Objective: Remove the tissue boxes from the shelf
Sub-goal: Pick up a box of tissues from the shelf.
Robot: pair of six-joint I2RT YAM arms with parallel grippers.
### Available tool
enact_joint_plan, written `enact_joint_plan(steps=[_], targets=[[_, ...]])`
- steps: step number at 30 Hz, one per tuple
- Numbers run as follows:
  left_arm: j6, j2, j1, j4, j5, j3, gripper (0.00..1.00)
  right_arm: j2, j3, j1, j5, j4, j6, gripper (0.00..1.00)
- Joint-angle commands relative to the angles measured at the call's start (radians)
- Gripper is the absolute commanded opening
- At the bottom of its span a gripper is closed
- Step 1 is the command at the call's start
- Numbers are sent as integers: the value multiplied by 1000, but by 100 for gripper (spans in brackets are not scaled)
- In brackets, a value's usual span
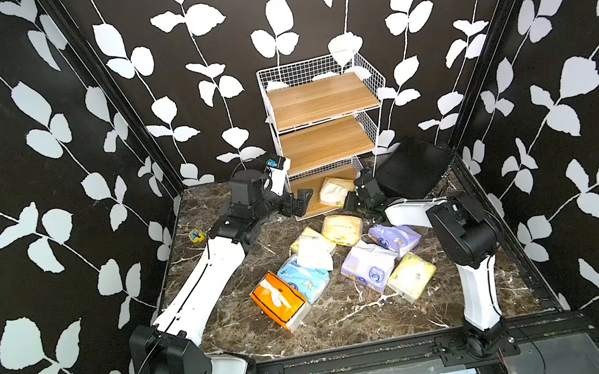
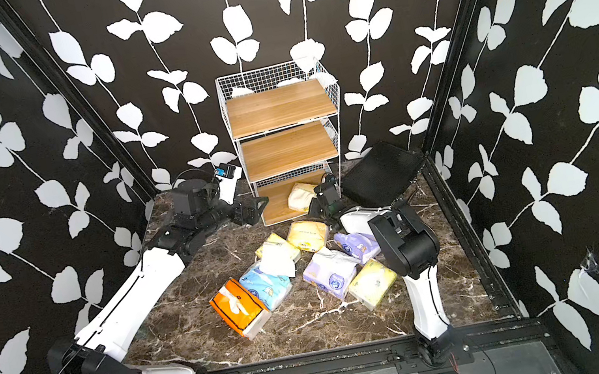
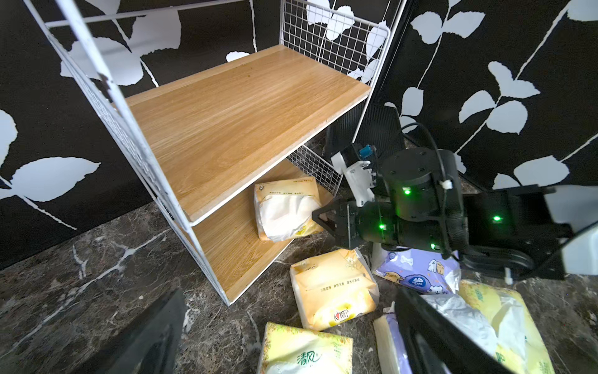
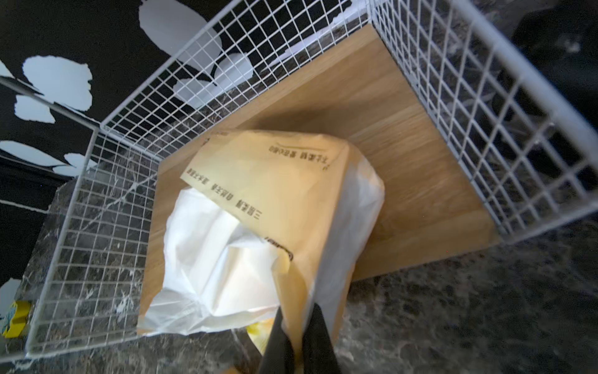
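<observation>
Last pack: a pale yellow pack (image 4: 275, 200) lies askew on the bottom board of the shelf (image 1: 324, 98), toward its right side, with white tissue bulging from the torn wrapper
Hidden: in both top views the right wrist covers the pack's near corner and the fingertips on it; in the right wrist view the frame edge cuts off the finger bases
Right gripper (image 4: 297, 319): pinched together on the pack's wrapper at the shelf's front edge
Left gripper (image 1: 302, 201): jaws spread wide, holding nothing, at the shelf's front left corner
Shelf contents: that one pack
Table (image 1: 232, 333): in front of the shelf, heaped close, are an orange box (image 1: 278, 302), a light blue pack (image 1: 303, 279), two lavender packs (image 1: 370, 267) (image 1: 396, 237) and three yellow packs (image 1: 411, 276) (image 1: 342, 228) (image 1: 311, 240)
Black ribbed case (image 1: 413, 168): tilted, just right of the shelf; whether they touch is unclear
</observation>
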State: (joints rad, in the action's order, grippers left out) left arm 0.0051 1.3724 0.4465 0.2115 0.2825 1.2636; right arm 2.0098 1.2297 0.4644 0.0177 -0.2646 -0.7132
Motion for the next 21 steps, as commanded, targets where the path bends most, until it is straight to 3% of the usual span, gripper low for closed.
enact_joint_plan(steps=[1, 9, 14, 21], targets=[[24, -44, 3, 7, -39, 1, 99, -88, -63, 3, -47, -17, 35, 0], [7, -50, 4, 35, -156, 38, 99, -221, -139, -2, -198, 3, 39, 0], [-76, -42, 3, 132, -228, 125, 99, -321, -209, -5, -233, 27, 69, 0], [-196, -129, 5, 153, -261, 74, 99, -494, -279, -6, -348, 140, 107, 0]])
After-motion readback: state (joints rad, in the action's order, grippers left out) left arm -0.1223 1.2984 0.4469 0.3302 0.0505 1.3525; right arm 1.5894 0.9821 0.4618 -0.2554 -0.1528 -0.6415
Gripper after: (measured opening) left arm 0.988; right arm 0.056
